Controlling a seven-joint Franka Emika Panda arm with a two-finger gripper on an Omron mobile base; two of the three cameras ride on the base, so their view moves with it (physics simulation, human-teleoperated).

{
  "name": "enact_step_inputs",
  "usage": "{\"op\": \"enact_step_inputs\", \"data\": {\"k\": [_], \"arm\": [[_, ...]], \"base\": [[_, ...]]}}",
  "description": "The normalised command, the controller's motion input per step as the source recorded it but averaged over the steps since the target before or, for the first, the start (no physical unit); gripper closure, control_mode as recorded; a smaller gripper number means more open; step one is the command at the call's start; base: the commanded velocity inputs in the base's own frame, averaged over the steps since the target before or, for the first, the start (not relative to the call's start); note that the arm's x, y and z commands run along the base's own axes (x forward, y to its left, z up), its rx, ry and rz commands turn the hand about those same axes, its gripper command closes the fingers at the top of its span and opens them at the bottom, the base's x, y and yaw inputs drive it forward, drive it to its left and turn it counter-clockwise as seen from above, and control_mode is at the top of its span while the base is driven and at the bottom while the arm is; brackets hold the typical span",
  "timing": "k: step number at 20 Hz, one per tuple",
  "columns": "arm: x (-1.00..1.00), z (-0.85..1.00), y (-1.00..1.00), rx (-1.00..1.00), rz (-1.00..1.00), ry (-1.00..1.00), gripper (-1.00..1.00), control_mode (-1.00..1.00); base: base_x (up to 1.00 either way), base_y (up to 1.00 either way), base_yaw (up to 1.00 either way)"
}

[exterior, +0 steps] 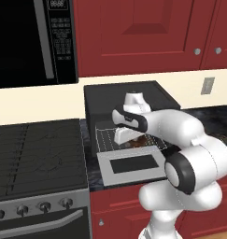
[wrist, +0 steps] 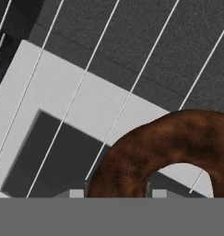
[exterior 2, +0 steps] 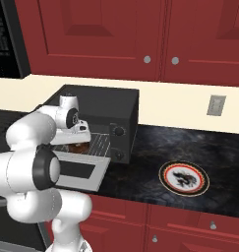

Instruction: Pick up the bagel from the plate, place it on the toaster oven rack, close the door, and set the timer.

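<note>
End effector [wrist: 117,192] clenched on bagel [wrist: 164,147] over rack [exterior: 105,135]; could roll toward 6 o'clock onto open door [exterior: 131,164] if dropped early.

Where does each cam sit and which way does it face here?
Left base view: behind the arm's left, looking forward and down at the toaster oven, open door and stove; white arm at lower right.
Right base view: behind its right, same oven, plus the plate; arm at lower left.
Hand view: on the hand, close over the bagel on the rack.
Shared: both base views show oven, door, rack.
</note>
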Motion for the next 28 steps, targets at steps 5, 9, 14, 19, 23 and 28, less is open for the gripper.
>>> {"op": "enact_step_inputs", "data": {"k": [5,9,14,19,23,28], "arm": [[-0.21,0.53,0.00,0.00,0.00,-0.11,-1.00,-1.00],[-0.30,0.72,0.00,0.00,0.00,-0.14,-1.00,-1.00],[-0.87,0.34,0.00,0.00,-0.01,-0.16,-1.00,-1.00],[-1.00,-0.07,0.00,0.01,-0.09,-0.12,-1.00,-1.00],[-0.87,-0.34,0.00,0.02,-0.14,-0.05,-1.00,-1.00],[-0.15,-0.24,0.00,0.04,-0.14,0.00,-1.00,-1.00]], "base": [[0.00,0.00,0.00],[0.00,0.00,0.00],[0.00,0.00,0.00],[0.00,0.00,0.00],[0.00,0.00,0.00],[0.00,0.00,0.00]]}}
